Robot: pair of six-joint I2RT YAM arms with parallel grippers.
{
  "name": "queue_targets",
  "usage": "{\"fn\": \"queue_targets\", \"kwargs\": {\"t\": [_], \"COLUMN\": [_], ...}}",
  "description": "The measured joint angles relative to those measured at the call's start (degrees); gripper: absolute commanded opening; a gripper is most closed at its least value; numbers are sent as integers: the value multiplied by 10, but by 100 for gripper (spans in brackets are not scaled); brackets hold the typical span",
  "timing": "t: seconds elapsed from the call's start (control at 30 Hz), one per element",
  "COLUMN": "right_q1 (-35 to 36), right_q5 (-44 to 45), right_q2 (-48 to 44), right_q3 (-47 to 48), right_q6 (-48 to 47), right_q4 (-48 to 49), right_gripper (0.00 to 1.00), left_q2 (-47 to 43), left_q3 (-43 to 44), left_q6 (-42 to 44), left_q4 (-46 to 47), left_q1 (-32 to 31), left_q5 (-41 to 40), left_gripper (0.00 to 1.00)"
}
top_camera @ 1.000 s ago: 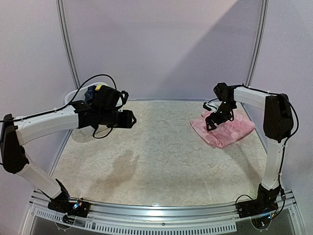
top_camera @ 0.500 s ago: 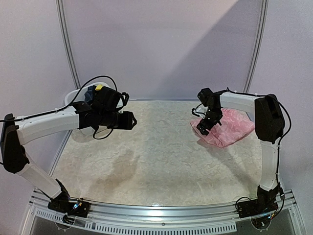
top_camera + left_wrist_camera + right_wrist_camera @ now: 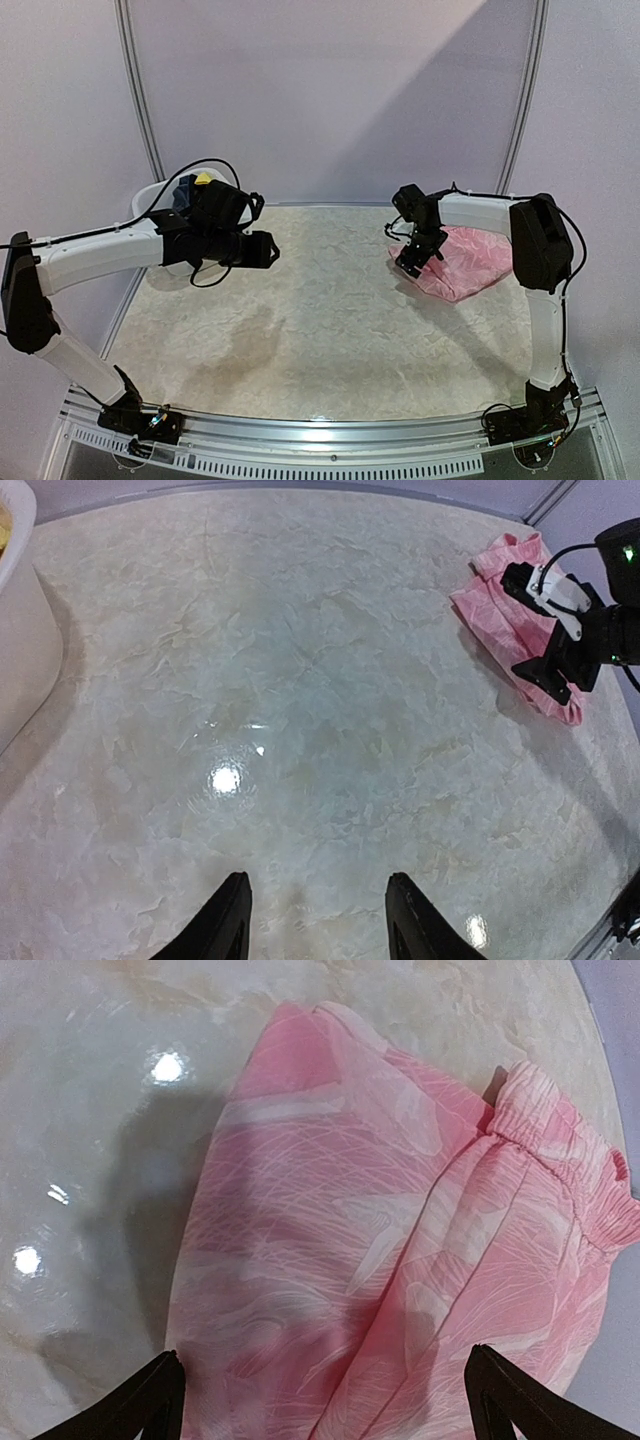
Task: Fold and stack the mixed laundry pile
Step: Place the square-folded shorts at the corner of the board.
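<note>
The top view shows the white tub [image 3: 148, 196] at the far left corner of the table [image 3: 330, 310]. A navy piece [image 3: 183, 192] and a yellow piece [image 3: 203, 179] show over its rim behind the left arm. The left wrist view catches only the tub's pale wall [image 3: 22, 640] and a bit of the yellow piece at its left edge.

The pink ruffled piece [image 3: 472, 262] lies on the far right of the table, close to the right edge. The right gripper [image 3: 412, 262] hangs over that piece's left edge, and no view settles whether it touches the cloth. The right wrist view shows the right gripper [image 3: 325, 1410] spread wide, one fingertip in each lower corner and nothing pinched. Pink cloth [image 3: 400, 1240] fills the gap, with a gathered elastic band [image 3: 550, 1145] at the right and bare table to the left.

The left gripper [image 3: 268, 248] is held above the table's left part, just right of the tub and pointing right. In its own view the left gripper [image 3: 318, 920] has its fingers parted and empty over marbled surface, with the pink piece [image 3: 495, 605] far off at upper right. The two grippers are well apart, with a broad stretch of table between them and toward the near edge.
</note>
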Motion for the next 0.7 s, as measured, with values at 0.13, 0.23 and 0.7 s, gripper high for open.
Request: {"fn": "queue_targets", "kwargs": {"t": [0.13,0.23,0.7], "right_q1": [0,-2,-54], "right_q5": [37,48,-14], "right_q2": [13,25,55], "right_q3": [0,2,55], "right_q6": [0,2,55], "right_q4": [18,24,-5], "right_gripper": [99,99,74], "left_q2": [2,2,2], "left_q3": [0,0,-9], "left_q6": [0,0,0], "left_q4": [0,0,0], "left_q1": [0,0,0], "left_q5": [2,2,2], "left_gripper": [47,47,47]}}
